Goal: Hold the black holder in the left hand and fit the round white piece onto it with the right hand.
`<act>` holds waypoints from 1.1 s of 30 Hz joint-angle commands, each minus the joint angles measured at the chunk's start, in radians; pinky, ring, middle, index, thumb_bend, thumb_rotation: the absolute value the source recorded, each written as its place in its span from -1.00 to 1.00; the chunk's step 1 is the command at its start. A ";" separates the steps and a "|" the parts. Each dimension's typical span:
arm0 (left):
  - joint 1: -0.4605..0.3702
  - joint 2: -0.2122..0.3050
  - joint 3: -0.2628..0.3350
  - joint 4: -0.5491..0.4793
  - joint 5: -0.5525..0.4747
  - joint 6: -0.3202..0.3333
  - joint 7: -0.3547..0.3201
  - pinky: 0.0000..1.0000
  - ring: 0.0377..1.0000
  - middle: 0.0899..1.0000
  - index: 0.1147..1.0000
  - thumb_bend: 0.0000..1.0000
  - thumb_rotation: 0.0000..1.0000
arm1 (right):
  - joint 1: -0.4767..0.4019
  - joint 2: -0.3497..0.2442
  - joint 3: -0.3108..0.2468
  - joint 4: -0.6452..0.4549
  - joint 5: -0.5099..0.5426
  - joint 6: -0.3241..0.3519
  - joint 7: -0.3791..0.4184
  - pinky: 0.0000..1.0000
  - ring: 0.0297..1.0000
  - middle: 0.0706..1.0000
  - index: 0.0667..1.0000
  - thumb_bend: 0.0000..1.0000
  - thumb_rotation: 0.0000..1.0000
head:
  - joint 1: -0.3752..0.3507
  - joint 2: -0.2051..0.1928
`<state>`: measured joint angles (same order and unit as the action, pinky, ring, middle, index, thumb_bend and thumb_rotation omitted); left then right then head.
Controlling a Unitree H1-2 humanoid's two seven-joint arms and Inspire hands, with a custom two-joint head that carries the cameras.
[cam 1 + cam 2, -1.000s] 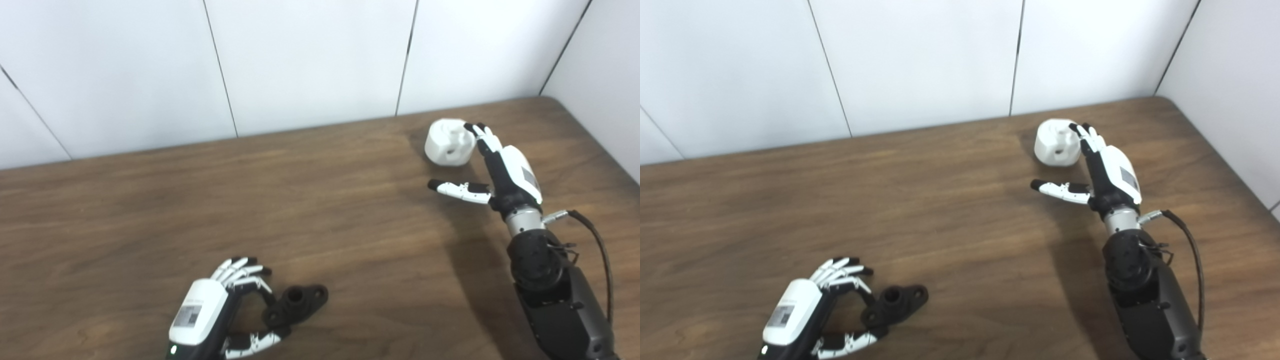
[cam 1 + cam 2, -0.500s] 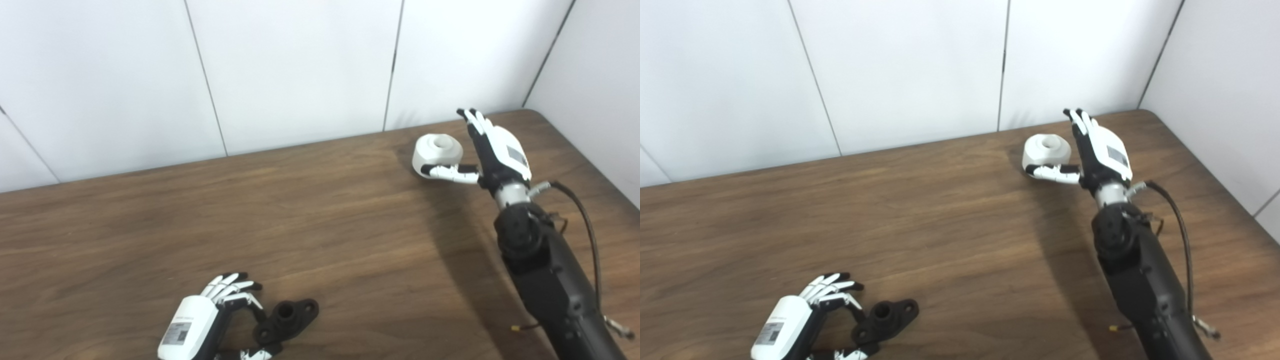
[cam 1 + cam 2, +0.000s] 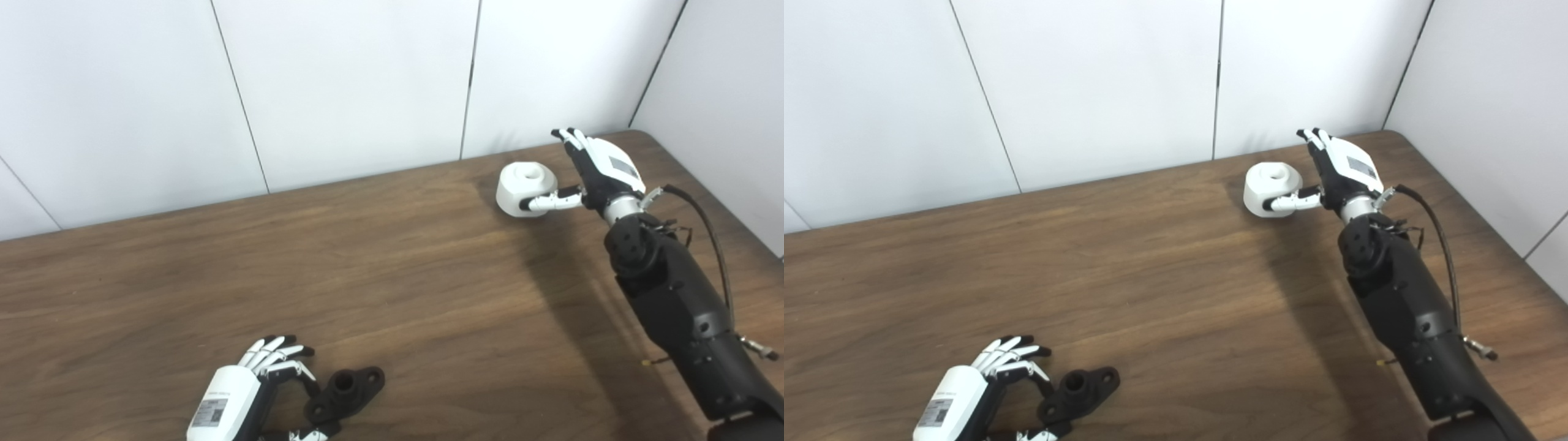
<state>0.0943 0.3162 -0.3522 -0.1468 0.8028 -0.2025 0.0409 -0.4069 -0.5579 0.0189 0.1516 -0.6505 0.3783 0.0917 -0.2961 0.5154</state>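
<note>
Far right on the bench [image 3: 429, 275]: round white piece [image 3: 525, 188] upright, hole up, just left of the right hand [image 3: 597, 174], fingers spread, thumb against its near side, not gripping. Near left: left hand [image 3: 257, 386] curled around black holder [image 3: 346, 389], long axis diagonal, near-left to far-right; grip unclear, thumb cut off.

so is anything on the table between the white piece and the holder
Nothing visible. Only bare table lies between the white piece beside the right hand and the holder at the left hand.
</note>
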 commanded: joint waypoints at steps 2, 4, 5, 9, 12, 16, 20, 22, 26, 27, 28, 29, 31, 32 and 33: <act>0.038 0.013 -0.002 0.079 0.047 0.043 -0.014 0.83 0.75 0.52 -0.15 0.02 -0.92 | -0.062 -0.052 0.007 -0.013 0.003 -0.007 0.018 0.89 1.00 0.93 0.73 0.67 -0.36 | 0.001 0.001; 0.038 0.011 -0.001 0.075 0.045 0.046 -0.018 0.83 0.75 0.52 -0.15 0.02 -0.92 | -0.070 -0.063 0.018 -0.011 -0.001 0.003 0.036 0.90 1.00 0.92 0.70 0.70 -0.39 | 0.003 0.000; 0.037 0.010 -0.001 0.073 0.045 0.048 -0.019 0.83 0.75 0.52 -0.15 0.02 -0.92 | -0.074 -0.069 0.025 -0.010 -0.003 0.005 0.044 0.89 1.00 0.91 0.69 0.72 -0.40 | 0.003 0.000; 0.038 0.005 -0.001 0.065 0.045 0.051 -0.022 0.82 0.74 0.51 -0.15 0.02 -0.92 | -0.091 -0.086 0.043 -0.008 -0.008 0.014 0.070 0.87 0.99 0.89 0.66 0.77 -0.42 | 0.006 0.000; 0.038 0.003 -0.002 0.058 0.049 0.055 -0.027 0.81 0.73 0.51 -0.15 0.02 -0.92 | -0.103 -0.090 0.052 0.000 -0.009 0.010 0.070 0.85 0.98 0.88 0.65 0.75 -0.42 | 0.008 0.000; 0.037 -0.001 0.000 0.051 0.049 0.057 -0.028 0.80 0.73 0.50 -0.16 0.02 -0.92 | -0.121 -0.094 0.063 0.022 -0.005 -0.010 0.062 0.82 0.97 0.87 0.64 0.73 -0.44 | 0.010 -0.001; 0.040 -0.006 0.003 0.043 0.049 0.067 -0.035 0.79 0.73 0.49 -0.16 0.02 -0.92 | -0.148 -0.096 0.078 0.052 -0.007 -0.025 0.058 0.80 0.95 0.86 0.63 0.71 -0.44 | 0.012 -0.002; 0.040 -0.008 0.004 0.039 0.051 0.071 -0.039 0.80 0.73 0.49 -0.16 0.02 -0.92 | -0.158 -0.094 0.082 0.058 -0.006 -0.026 0.059 0.81 0.95 0.86 0.62 0.69 -0.45 | 0.012 -0.003; 0.043 -0.013 0.004 0.031 0.056 0.074 -0.041 0.78 0.72 0.49 -0.16 0.02 -0.92 | -0.179 -0.091 0.090 0.075 -0.001 -0.030 0.060 0.82 0.96 0.85 0.61 0.66 -0.47 | 0.015 -0.003; 0.043 -0.014 0.004 0.029 0.056 0.074 -0.042 0.78 0.72 0.49 -0.16 0.02 -0.92 | -0.183 -0.091 0.093 0.078 -0.001 -0.030 0.060 0.82 0.95 0.85 0.60 0.66 -0.47 | 0.015 -0.002; 0.043 -0.014 0.004 0.028 0.055 0.073 -0.042 0.78 0.72 0.48 -0.16 0.02 -0.92 | -0.186 -0.091 0.095 0.081 -0.001 -0.032 0.059 0.81 0.95 0.85 0.59 0.66 -0.48 | 0.015 -0.001; 0.044 -0.015 0.004 0.027 0.055 0.072 -0.042 0.77 0.72 0.48 -0.16 0.02 -0.92 | -0.189 -0.091 0.097 0.083 0.000 -0.035 0.058 0.80 0.94 0.84 0.58 0.66 -0.49 | 0.016 -0.001; 0.044 -0.016 0.004 0.024 0.053 0.069 -0.040 0.77 0.71 0.48 -0.16 0.02 -0.92 | -0.195 -0.092 0.101 0.093 0.003 -0.040 0.060 0.78 0.93 0.82 0.56 0.67 -0.48 | 0.018 0.001; 0.044 -0.017 0.004 0.023 0.053 0.069 -0.041 0.77 0.71 0.48 -0.16 0.02 -0.92 | -0.197 -0.092 0.103 0.096 0.004 -0.041 0.062 0.78 0.93 0.82 0.55 0.67 -0.48 | 0.018 0.001; 0.045 -0.018 0.004 0.021 0.053 0.070 -0.042 0.77 0.71 0.48 -0.16 0.02 -0.92 | -0.200 -0.093 0.104 0.098 0.005 -0.042 0.064 0.77 0.93 0.82 0.54 0.66 -0.48 | 0.019 0.002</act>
<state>0.1048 0.2960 -0.3428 -0.1715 0.8251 -0.1803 0.0300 -0.5471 -0.6170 0.1318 0.2611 -0.6476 0.3626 0.1687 -0.2777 0.5169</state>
